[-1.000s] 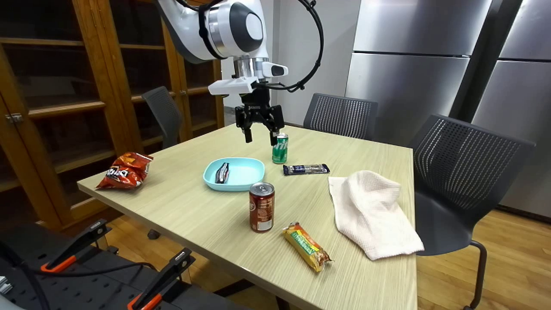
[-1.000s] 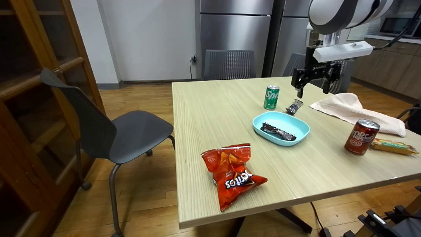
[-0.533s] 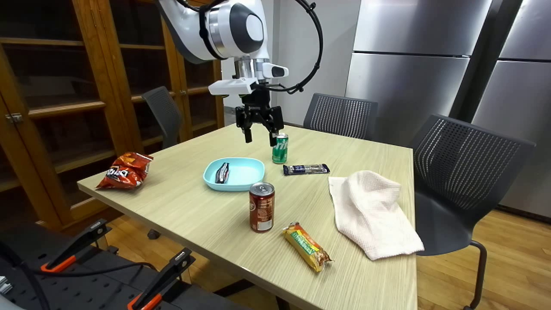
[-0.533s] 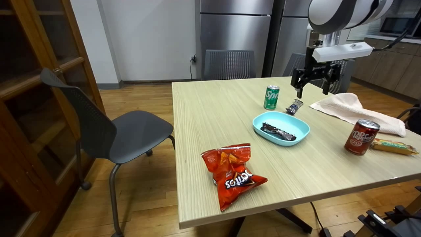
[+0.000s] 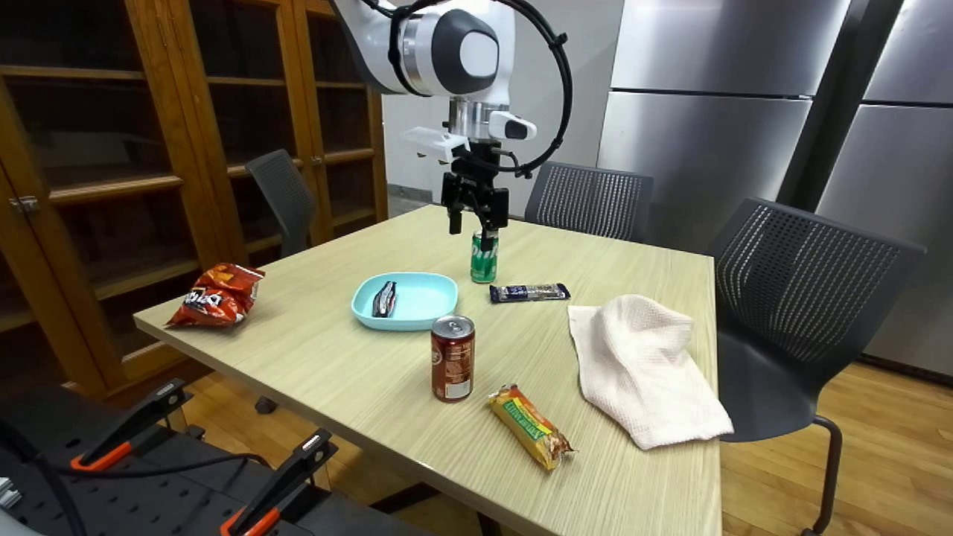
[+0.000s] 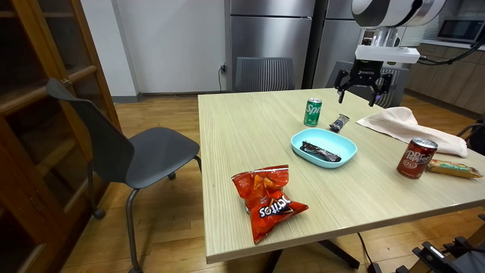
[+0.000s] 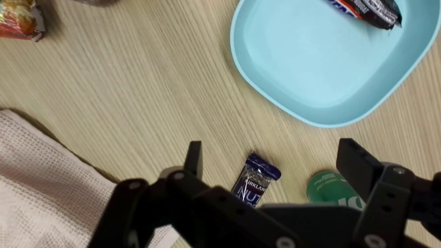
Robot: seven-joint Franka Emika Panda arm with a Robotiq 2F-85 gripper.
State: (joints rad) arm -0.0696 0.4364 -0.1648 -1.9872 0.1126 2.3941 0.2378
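My gripper (image 7: 272, 154) stands open above the table, its fingers wide apart with nothing between them. Below it in the wrist view lies a dark blue nut bar (image 7: 253, 184), partly hidden by the gripper's body. A green Sprite can (image 7: 329, 187) stands beside the bar, half covered by the right-hand finger. In an exterior view the gripper (image 6: 357, 99) hangs above and behind the nut bar (image 6: 339, 123). A light blue tray (image 6: 346, 148), holding a dark-wrapped Snickers bar (image 6: 320, 151), sits close by.
A Dr Pepper can (image 5: 453, 357) and a yellow granola bar (image 5: 530, 426) are toward one edge of the table. A pale towel (image 5: 644, 372) lies crumpled near another edge. A red Doritos bag (image 6: 269, 201) rests at a corner. Chairs (image 5: 588, 201) stand around the table.
The arm was nearly still at first, then the gripper moved slightly at the same height and turned, shifting to the right in an exterior view. It stays open. The objects on the table have not moved.
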